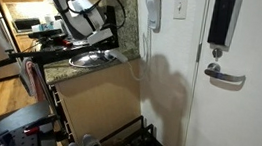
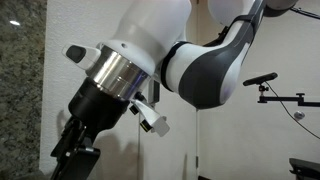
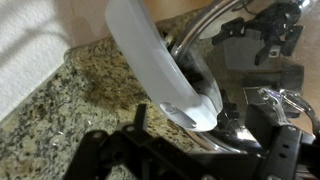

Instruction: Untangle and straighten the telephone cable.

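Where one handset (image 1: 153, 7) hangs, one telephone cable (image 1: 141, 50) dangles below

White curved shape (image 3: 160, 72) across granite (image 3: 70, 100) (shiny metal (image 3: 192, 32) beside)

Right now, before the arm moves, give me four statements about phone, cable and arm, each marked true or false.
The white handset hangs on the wall. True.
The jaws grip the telephone cable. False: they stand open over the counter, apart from the cable.
The counter is speckled granite. True.
The door handle is a round knob. False: it is a lever.
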Controlling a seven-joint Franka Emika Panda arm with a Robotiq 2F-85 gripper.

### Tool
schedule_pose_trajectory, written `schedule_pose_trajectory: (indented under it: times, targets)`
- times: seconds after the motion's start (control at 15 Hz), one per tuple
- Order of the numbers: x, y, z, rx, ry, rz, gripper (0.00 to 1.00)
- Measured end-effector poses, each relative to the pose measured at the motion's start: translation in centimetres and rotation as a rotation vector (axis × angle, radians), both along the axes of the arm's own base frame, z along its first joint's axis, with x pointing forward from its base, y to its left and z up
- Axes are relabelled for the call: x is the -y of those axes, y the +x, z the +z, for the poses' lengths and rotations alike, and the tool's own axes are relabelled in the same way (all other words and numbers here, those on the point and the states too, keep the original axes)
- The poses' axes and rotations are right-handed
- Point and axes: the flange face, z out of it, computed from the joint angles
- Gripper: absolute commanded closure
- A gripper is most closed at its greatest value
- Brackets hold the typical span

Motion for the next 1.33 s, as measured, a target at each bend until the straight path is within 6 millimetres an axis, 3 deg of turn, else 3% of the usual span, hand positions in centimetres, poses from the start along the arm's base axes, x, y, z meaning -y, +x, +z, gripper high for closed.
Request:
schedule_pose_trajectory:
  times: [0.33, 0.87, 1.33]
  targets:
    - [0.0, 0.3, 0.3, 0.006, 0.014, 0.000, 0.00]
    - [1.3, 2.9, 2.8, 0.048, 0.061, -0.040, 0.00]
    - [2.0, 5.0, 3.0, 0.007, 0.133, -0.044, 0.00]
